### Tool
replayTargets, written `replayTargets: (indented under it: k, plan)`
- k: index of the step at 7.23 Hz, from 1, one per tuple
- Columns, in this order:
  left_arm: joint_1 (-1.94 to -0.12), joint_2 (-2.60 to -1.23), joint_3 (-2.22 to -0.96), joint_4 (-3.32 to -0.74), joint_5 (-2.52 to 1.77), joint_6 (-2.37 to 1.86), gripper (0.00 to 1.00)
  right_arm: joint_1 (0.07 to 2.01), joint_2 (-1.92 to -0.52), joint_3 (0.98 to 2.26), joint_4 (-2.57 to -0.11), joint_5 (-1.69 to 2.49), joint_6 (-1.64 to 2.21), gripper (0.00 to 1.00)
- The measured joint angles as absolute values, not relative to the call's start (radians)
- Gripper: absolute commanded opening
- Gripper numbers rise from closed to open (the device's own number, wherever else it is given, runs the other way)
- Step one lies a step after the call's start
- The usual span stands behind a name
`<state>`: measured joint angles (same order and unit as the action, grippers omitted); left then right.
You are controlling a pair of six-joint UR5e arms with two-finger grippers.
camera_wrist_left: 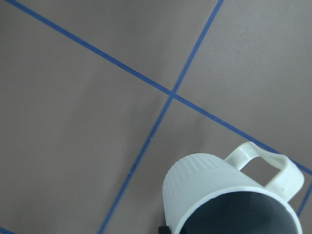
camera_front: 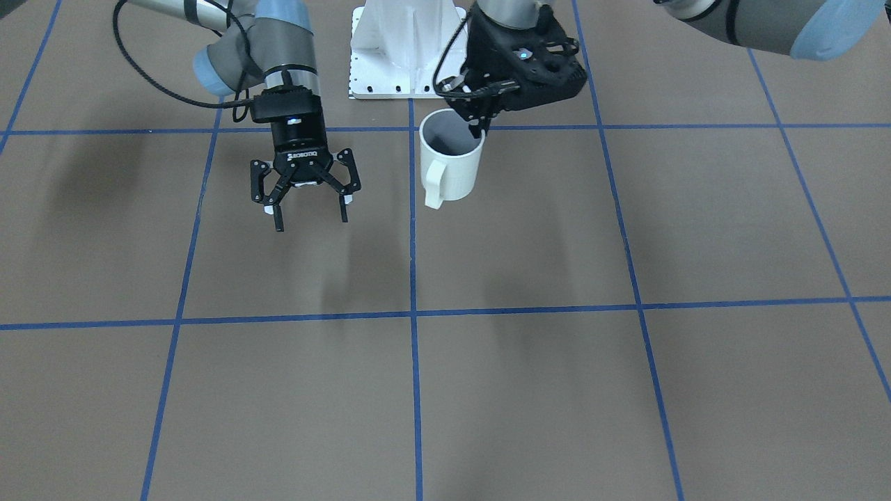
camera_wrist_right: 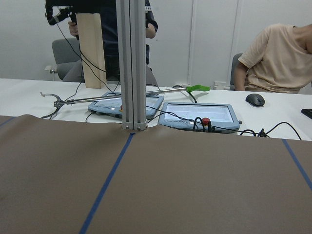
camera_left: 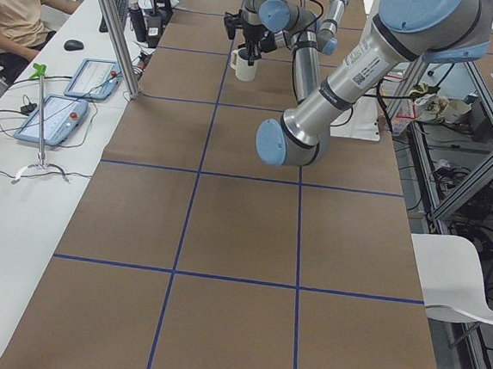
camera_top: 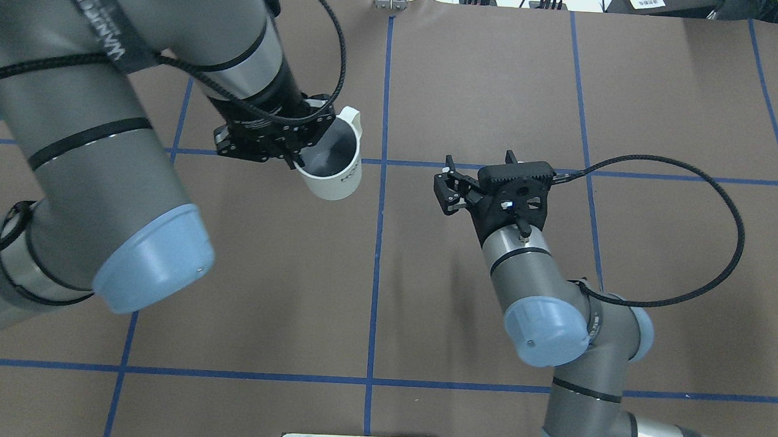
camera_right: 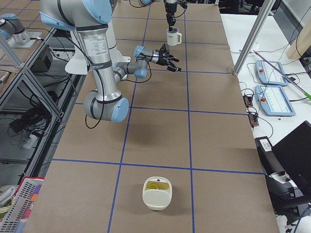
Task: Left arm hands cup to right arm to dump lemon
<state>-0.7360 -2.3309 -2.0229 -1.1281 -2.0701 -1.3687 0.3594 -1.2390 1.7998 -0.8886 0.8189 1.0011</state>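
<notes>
Left gripper (camera_front: 480, 129) points down, pinching the cup (camera_front: 456, 170) by its rim. Right gripper (camera_front: 311, 221) points forward, roughly level, fingers spread wide.

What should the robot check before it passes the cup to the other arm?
1. Left end effector shut on the cup at its rim: ok.
2. Right end effector open and empty: ok.
3. Right end effector close enough to take the cup: not ok, it is off to one side and not touching it.
4. Lemon inside the cup: cannot tell, only the grey inside shows.
5. Cup handle free of both end effectors: ok.
</notes>
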Motion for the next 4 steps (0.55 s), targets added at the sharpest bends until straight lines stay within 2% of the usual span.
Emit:
replayTargets:
  k: [2,4]
  plan:
    - [-0.77,-2.084,-2.106,-1.246,-2.072,-1.216,0.0,0.541,-1.355,1.898,-0.893,1.204,0.93,1.0]
    - [-0.844,-1.8,-2.121,-1.507,-2.126,-1.07,0.0,0.799,-1.461,1.928,-0.907,1.662,0.78,1.0]
